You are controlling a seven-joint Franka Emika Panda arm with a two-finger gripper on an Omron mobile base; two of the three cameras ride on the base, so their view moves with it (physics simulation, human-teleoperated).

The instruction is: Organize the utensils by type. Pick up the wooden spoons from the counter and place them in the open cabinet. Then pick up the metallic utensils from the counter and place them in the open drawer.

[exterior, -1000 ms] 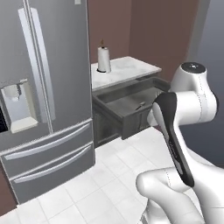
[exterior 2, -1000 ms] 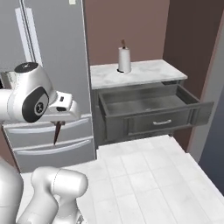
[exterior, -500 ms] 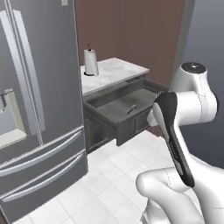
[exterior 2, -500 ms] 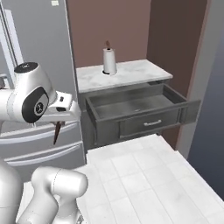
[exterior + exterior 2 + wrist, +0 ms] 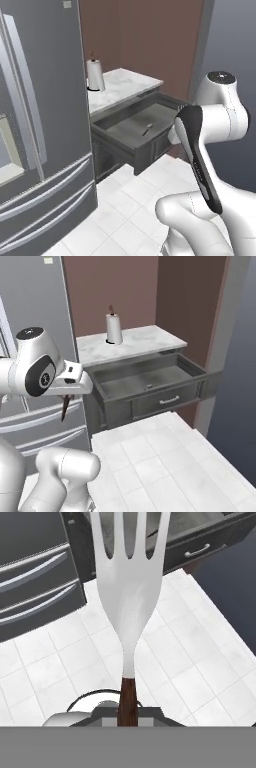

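Note:
My gripper is shut on a metallic utensil, a fork with a dark reddish-brown handle and a silver head that points away from the hand. In the right base view the gripper hangs at the left with the dark handle below it. The open drawer stands pulled out under the white marble counter. Another small metallic utensil lies on the drawer's grey floor. The wooden spoons and the open cabinet are out of view.
A paper towel roll stands on the counter. A tall grey fridge rises left of the drawer. White floor tiles spread in front, and a dark wall panel bounds the right side.
Both base views have shifted as the base moved: the fridge slid left and the drawer sits nearer and more central. The fork stays in the shut gripper.

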